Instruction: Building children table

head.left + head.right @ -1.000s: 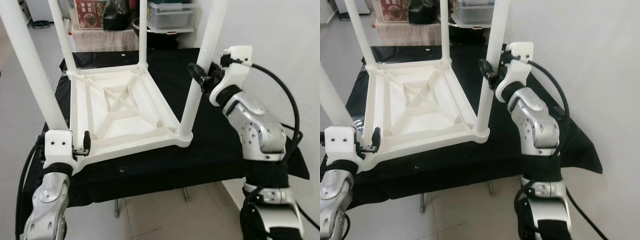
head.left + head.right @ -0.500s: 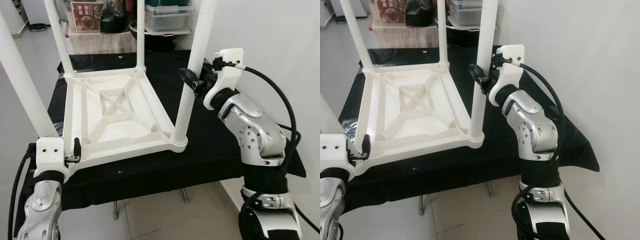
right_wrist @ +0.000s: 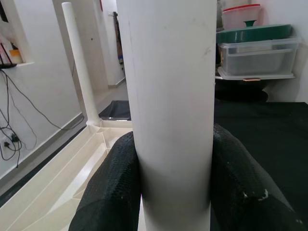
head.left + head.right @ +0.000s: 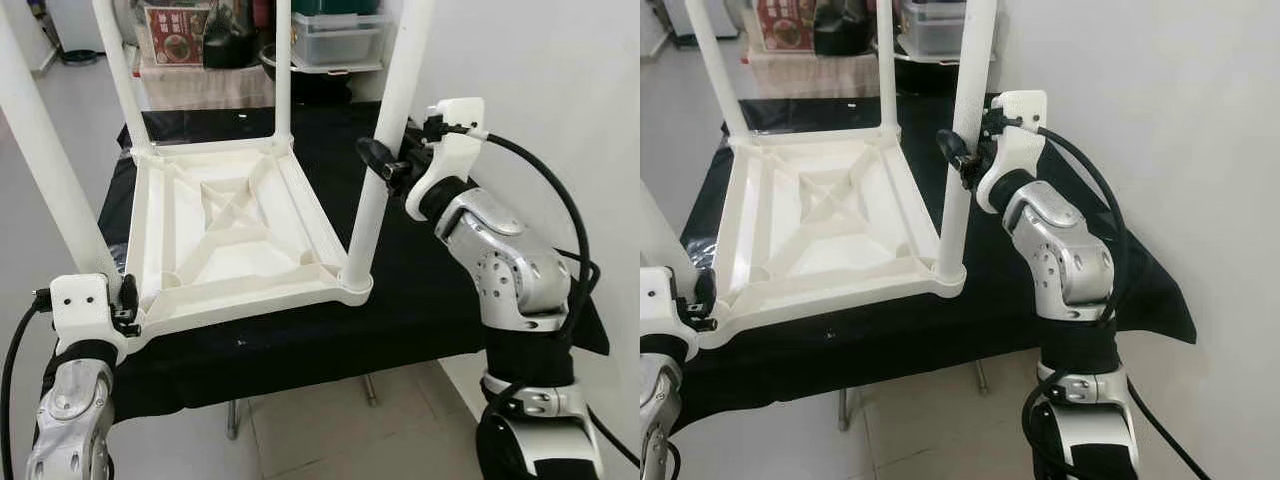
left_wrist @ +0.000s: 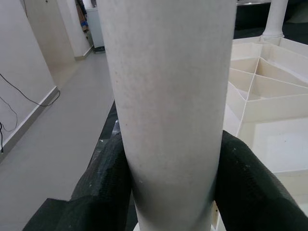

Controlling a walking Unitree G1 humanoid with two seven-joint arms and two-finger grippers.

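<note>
A white plastic children's table lies upside down on a black-covered worktable, its four legs pointing up. My right gripper is shut on the near right leg, about halfway up it. In the right wrist view both black fingers press the sides of that leg. My left gripper is shut on the near left leg, low down by the tabletop corner. In the left wrist view the fingers hug that leg.
The worktable's front edge is close to me, with tiled floor below. A white wall stands tight on the right. Behind the worktable is a shelf with plastic containers and boxes.
The whole picture has shifted a little. My left gripper has swung to the left around the base of the near left leg. The right gripper keeps the same hold.
</note>
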